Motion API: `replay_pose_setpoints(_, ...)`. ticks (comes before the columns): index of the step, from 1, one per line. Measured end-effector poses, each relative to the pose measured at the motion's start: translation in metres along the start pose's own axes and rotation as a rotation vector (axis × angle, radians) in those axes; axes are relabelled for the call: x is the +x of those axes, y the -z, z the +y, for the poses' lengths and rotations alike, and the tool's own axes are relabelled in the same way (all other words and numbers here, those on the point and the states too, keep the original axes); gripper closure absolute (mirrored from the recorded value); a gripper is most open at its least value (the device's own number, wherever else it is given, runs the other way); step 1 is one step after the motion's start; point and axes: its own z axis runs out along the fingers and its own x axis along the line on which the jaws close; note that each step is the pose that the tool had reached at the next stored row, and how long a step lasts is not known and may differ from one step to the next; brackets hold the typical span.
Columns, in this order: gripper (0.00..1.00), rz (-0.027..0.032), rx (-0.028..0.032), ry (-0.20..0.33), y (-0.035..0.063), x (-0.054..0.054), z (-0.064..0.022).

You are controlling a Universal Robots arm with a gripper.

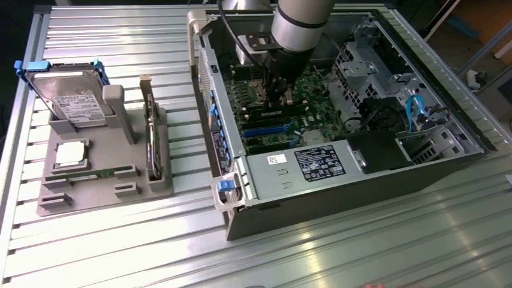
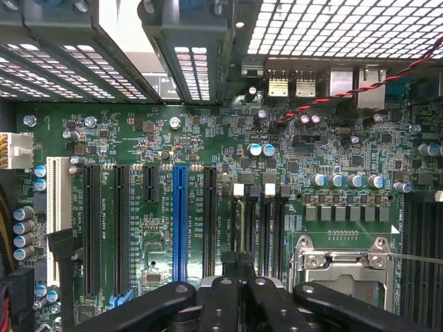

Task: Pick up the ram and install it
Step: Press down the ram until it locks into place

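The ram (image 1: 80,174) is a thin stick standing on edge at a memory slot, in the exterior view's middle. My gripper (image 1: 276,102) is right at it, down inside the open computer case (image 1: 336,198), just above the green motherboard (image 1: 256,90). In the wrist view my gripper (image 2: 239,266) has its dark fingers (image 2: 221,297) pressed together, right over the black memory slots (image 2: 270,221). I see nothing held between them.
The grey holder tray holds a hard drive (image 1: 72,99), a silver processor chip (image 1: 71,154) and a dark expansion card (image 1: 152,138) standing on edge. Beside the memory slots sit the processor socket (image 2: 342,266) and long card slots (image 2: 180,221). Drive cages (image 1: 368,66) and cables (image 1: 416,111) crowd the case.
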Motion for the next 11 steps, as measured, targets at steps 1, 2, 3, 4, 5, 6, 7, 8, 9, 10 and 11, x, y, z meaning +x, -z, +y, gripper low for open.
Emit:
replay_pose_setpoints(1, 0.89, -0.0001, 0.0, 0.0, 0.0, 0.0, 0.0)
replay_pose_setpoints(2, 0.89, -0.0001, 0.0001, 0.0, -0.0001, 0.0, 0.0)
replay_pose_setpoints(3, 0.89, -0.0001, 0.0, 0.0, -0.0001, 0.0, 0.0)
replay_pose_setpoints(4, 0.89, -0.0001, 0.0, 0.0, -0.0001, 0.0, 0.0)
replay_pose_setpoints(5, 0.89, -0.0001, 0.0, 0.0, -0.0001, 0.0, 0.0)
replay_pose_setpoints(6, 0.89, -0.0003, 0.0001, 0.0, 0.0, 0.0, 0.0)
replay_pose_setpoints(7, 0.89, -0.0005, 0.0003, 0.0, 0.0005, -0.0001, 0.0)
replay_pose_setpoints(8, 0.89, -0.0007, 0.0004, 0.0, 0.001, -0.0001, 0.0)
replay_pose_setpoints(9, 0.89, -0.0008, 0.0005, 0.0, 0.0014, -0.0001, 0.0)
replay_pose_setpoints(10, 0.89, -0.0004, 0.0002, 0.0, 0.002, -0.0001, 0.0)
replay_pose_setpoints(11, 0.89, -0.0003, 0.0001, 0.0, 0.0026, -0.0001, 0.0)
